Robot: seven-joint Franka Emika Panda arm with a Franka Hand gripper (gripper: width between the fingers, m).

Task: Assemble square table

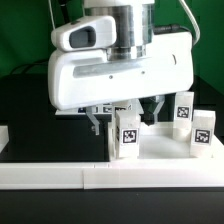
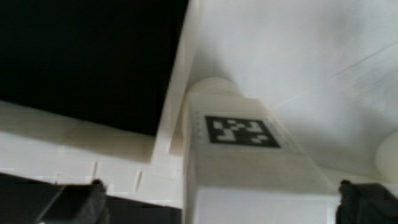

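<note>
Pincer (image 1: 128, 112): jaws spread wide, a leg between them, not yet gripped, hanging above square table top (image 1: 160, 140) near front border rail (image 1: 60, 176) of the table. Leg (image 1: 127, 137) standing upright between jaws, long axis vertical; 3 legs visible. Black-white tag (image 2: 240, 131) on leg; no readable writing.

White rounded arm housing, grey cylindrical wrist, dark-fingered tool (image 1: 128, 117)

The arm's bulk hides most of the square table (image 1: 150, 140) behind the gripper (image 1: 128, 118); the wrist view crops its slab.
</note>
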